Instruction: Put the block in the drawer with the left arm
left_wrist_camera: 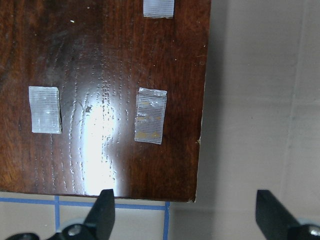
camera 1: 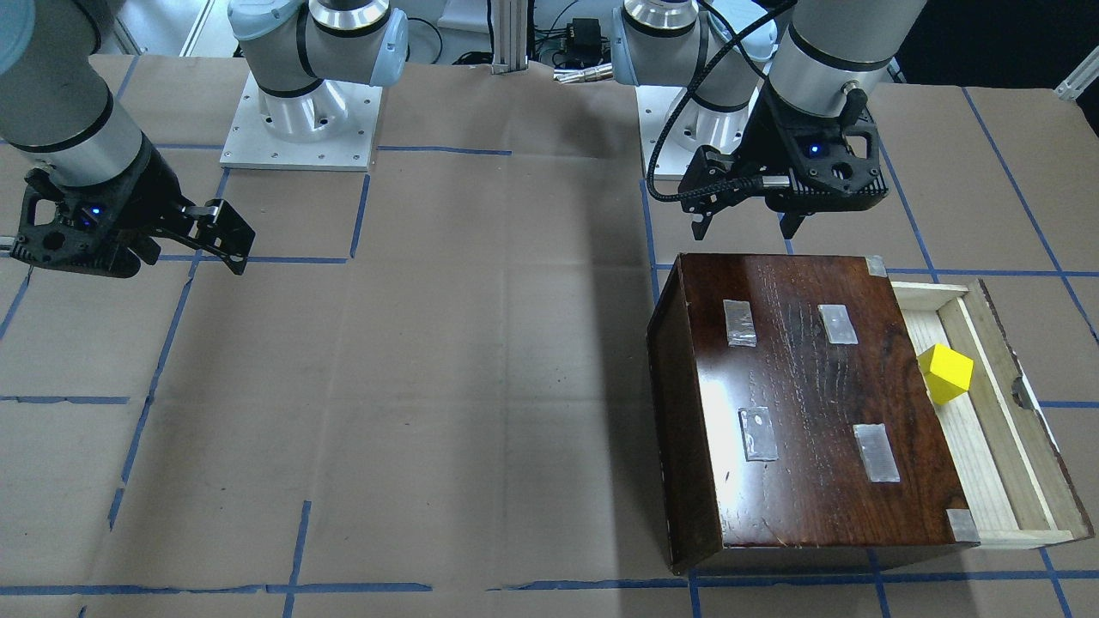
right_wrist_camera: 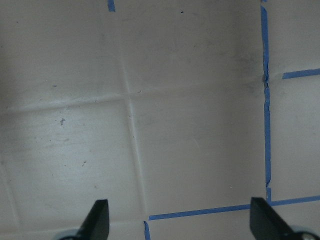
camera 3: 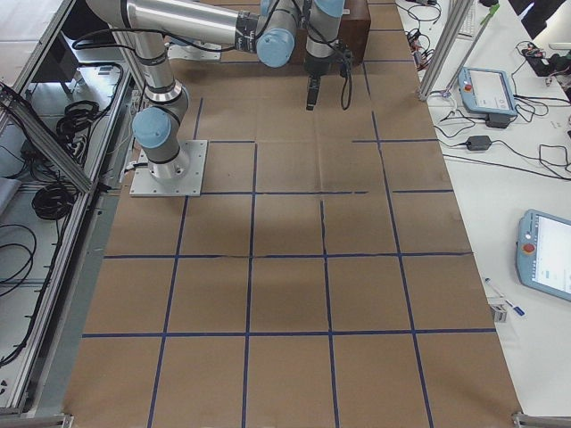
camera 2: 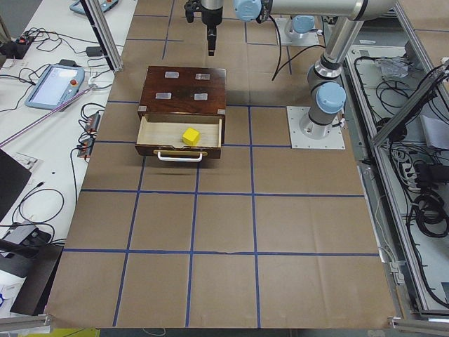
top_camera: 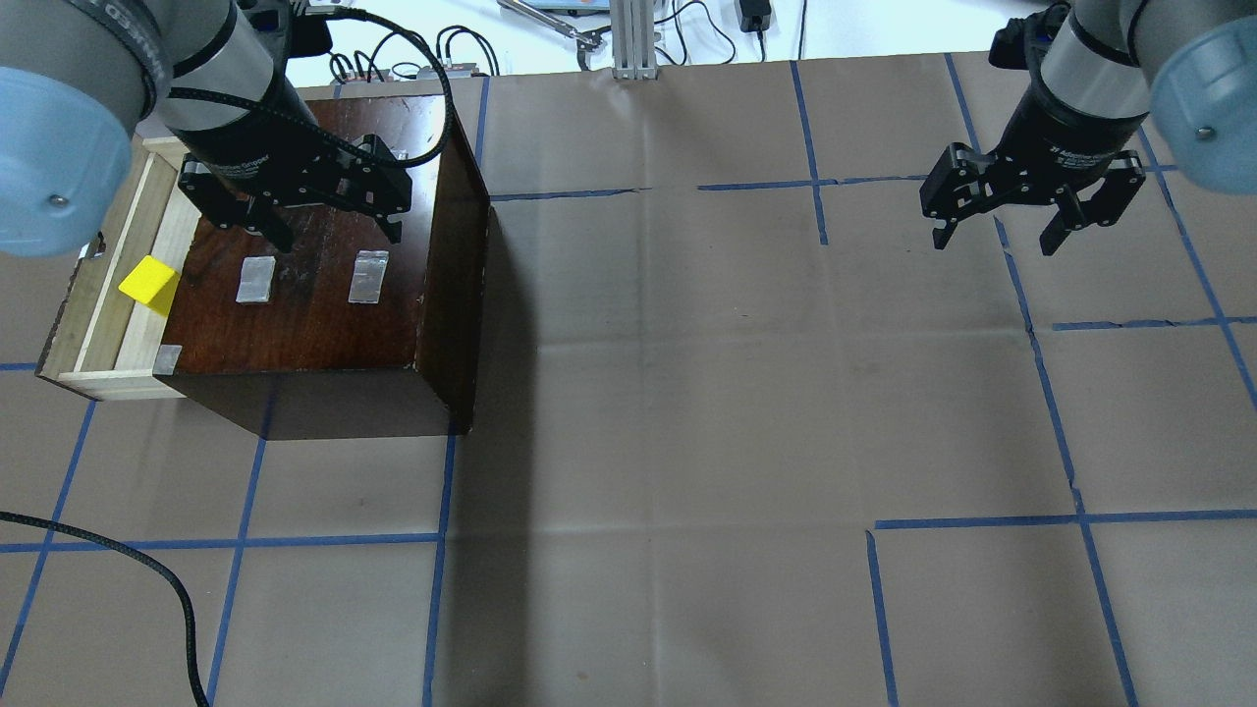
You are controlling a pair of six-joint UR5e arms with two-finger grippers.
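Nearest in the overhead view, a loose black cable [top_camera: 128, 560] curls across the brown paper-covered table [top_camera: 687, 442] with its blue tape grid. Beyond it stands the glossy dark-brown wooden box [top_camera: 314, 334], and its shallow pale-wood drawer [top_camera: 110, 339] is pulled open toward the robot's left. The small bright yellow cube [top_camera: 147, 283] lies inside that drawer, on the floor close to the drawer's front panel and turned at an angle; whether it touches that panel I cannot tell. Just past it, the left arm's black two-finger gripper [top_camera: 339, 236] hangs above the box lid, fingers spread wide with nothing between them, over the grey tape patches [top_camera: 255, 280]. Well apart across the table, the right arm's black gripper [top_camera: 995, 241] hovers above bare paper, likewise spread and empty. The placing looks done, so what remains seems to be clearing the left arm. That is best done by rising straight up before swinging away, with the fingertips kept off the lid and the open drawer, so that neither the box nor the cube is nudged and the wrist cable does not snag a corner.
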